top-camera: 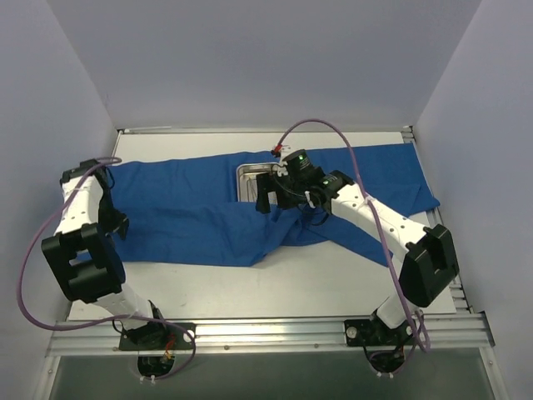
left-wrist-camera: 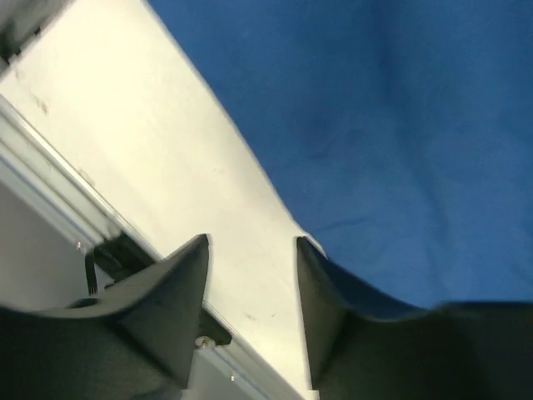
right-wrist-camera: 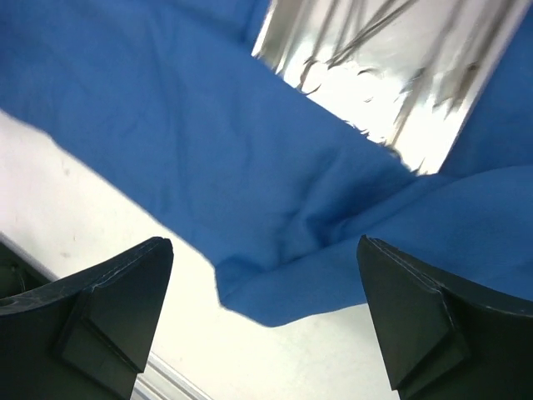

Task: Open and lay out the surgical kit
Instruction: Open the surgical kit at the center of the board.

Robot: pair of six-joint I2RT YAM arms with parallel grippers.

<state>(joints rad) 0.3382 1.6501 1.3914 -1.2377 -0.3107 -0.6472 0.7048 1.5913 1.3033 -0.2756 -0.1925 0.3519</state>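
Hovering right gripper [right-wrist-camera: 265,250], jaws wide, empty, over wrap [top-camera: 183,208] fold part-covering tray [top-camera: 250,179]; left gripper [left-wrist-camera: 251,243] half-open at wrap edge, empty

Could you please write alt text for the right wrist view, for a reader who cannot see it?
A blue cloth wrap lies rumpled on a white table, leaving part of a shiny steel tray uncovered at the top, with thin metal instruments inside. The right gripper stands wide open, its dark fingers at the bottom corners, holding nothing.
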